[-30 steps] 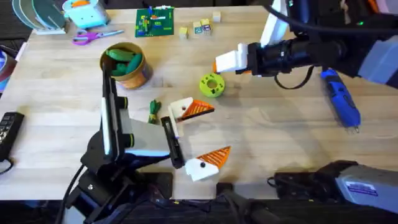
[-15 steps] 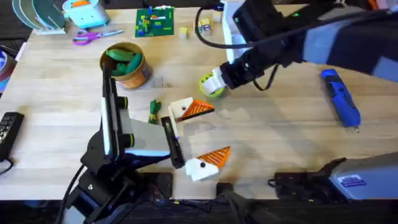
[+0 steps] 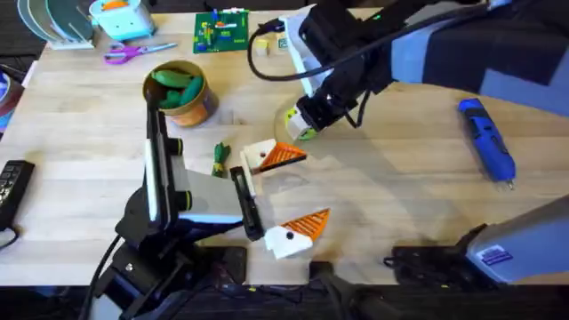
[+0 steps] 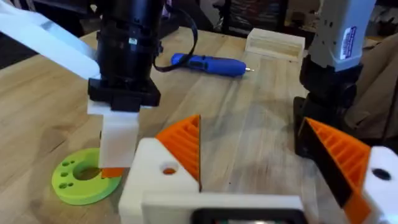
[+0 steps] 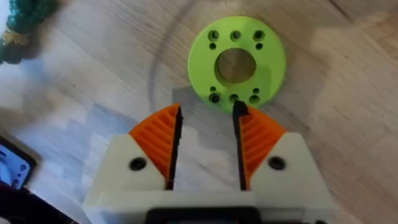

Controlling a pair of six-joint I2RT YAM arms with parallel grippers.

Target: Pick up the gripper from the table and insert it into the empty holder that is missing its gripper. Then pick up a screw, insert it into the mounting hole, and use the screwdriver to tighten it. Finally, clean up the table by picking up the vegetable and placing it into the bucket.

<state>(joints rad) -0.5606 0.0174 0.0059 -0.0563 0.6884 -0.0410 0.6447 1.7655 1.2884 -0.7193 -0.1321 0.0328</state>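
Note:
My left gripper [image 3: 284, 194] is held wide open above the table, nothing between its white fingers with orange ribbed pads [image 4: 186, 146]. The right gripper [image 3: 302, 120] reaches across and points down just over a flat green ring [image 5: 236, 59]; its orange-padded jaws [image 5: 206, 115] stand a narrow gap apart around bare wood. Every finger I see carries an orange pad; the loose gripper, an empty holder and a screw are out of view. The blue screwdriver [image 3: 486, 142] lies at the right. The small green vegetable [image 3: 220, 158] lies beside my left wrist. The tan bucket [image 3: 191, 111] holds larger green vegetables.
A green circuit board [image 3: 222, 31], small wooden blocks [image 3: 284, 40], purple scissors [image 3: 138, 52] and a light-blue object [image 3: 124, 18] line the far edge. A black remote [image 3: 11, 187] sits at the left edge. Open wood lies between the ring and the screwdriver [image 4: 208, 64].
The right arm has swung left across the table and come down over the green ring. The left arm and the loose objects have not moved.

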